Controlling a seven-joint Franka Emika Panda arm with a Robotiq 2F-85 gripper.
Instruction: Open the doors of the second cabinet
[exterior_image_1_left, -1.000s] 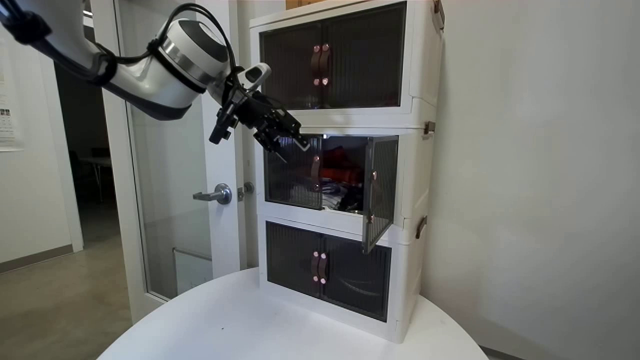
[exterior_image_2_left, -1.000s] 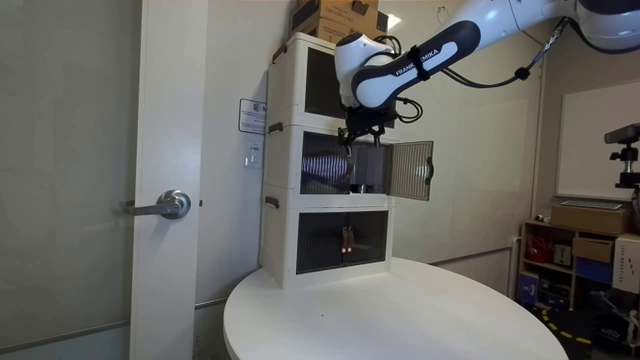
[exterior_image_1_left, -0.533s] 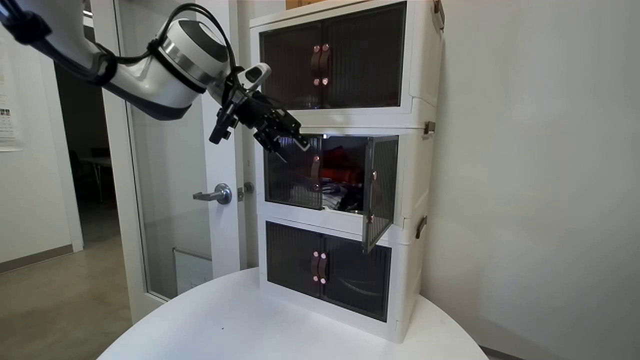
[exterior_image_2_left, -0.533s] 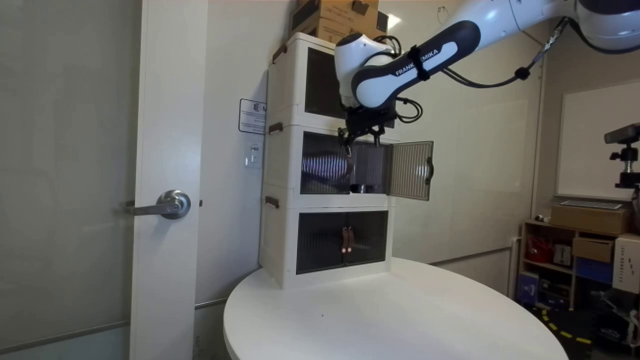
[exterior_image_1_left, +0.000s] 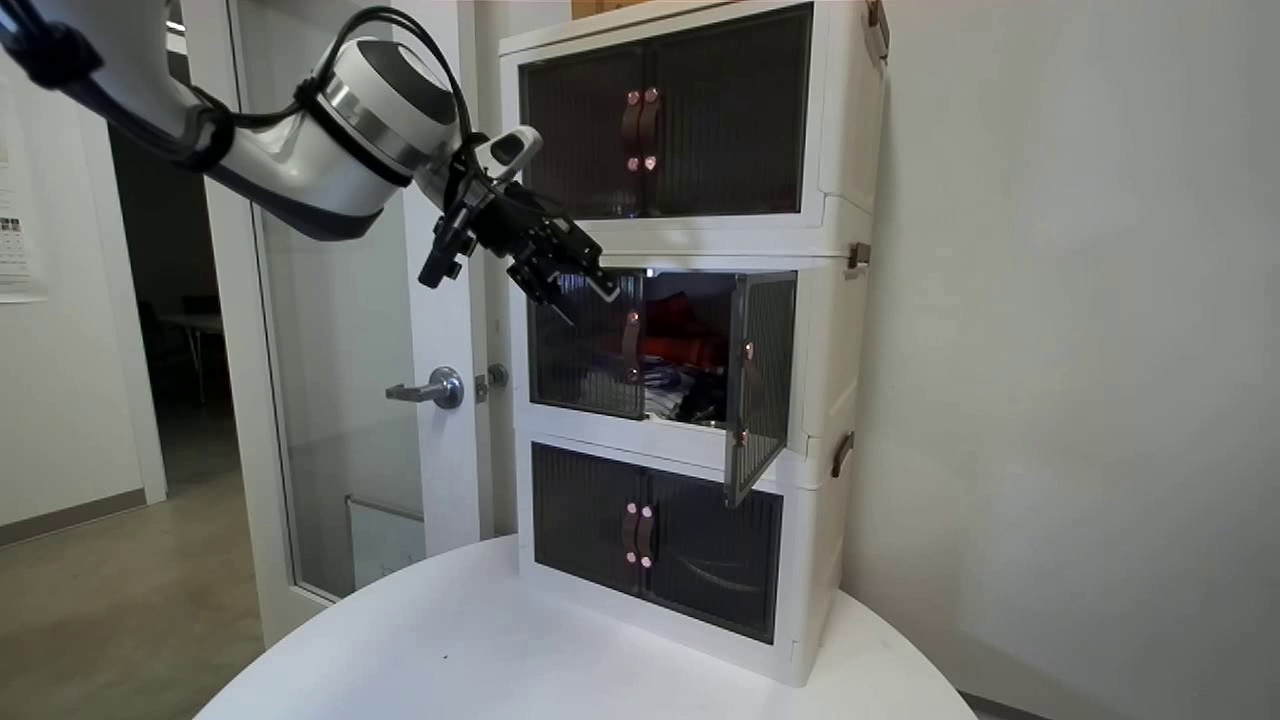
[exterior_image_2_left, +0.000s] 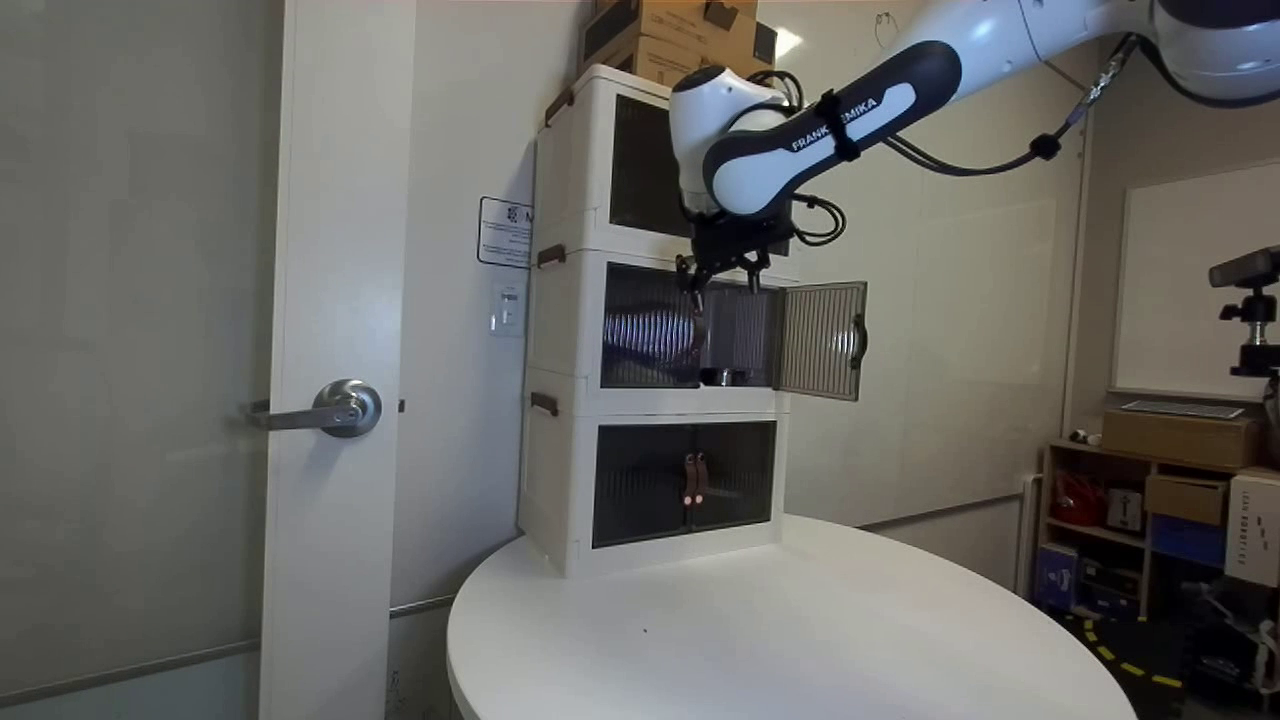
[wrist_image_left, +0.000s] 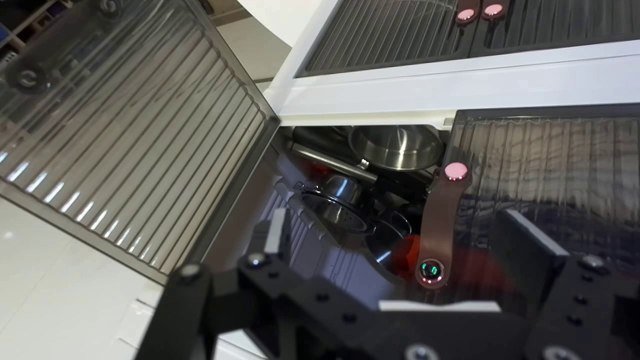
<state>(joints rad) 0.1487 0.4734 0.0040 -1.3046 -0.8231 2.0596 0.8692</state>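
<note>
Viewing the middle cabinet, we find its right smoked door swung outward, right of the gripper in both exterior views. Its jaws stand parted near the closed left door.

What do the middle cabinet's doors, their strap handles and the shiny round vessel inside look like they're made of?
Doors: probably smoked glossy plastic; ribbed, translucent, streaked with glare. Strap handles: perhaps leather or flexible plastic; brown, fairly matte, curving between shiny pinkish studs. Vessel: likely polished steel, from its silvery, mirrorlike highlights.
</note>
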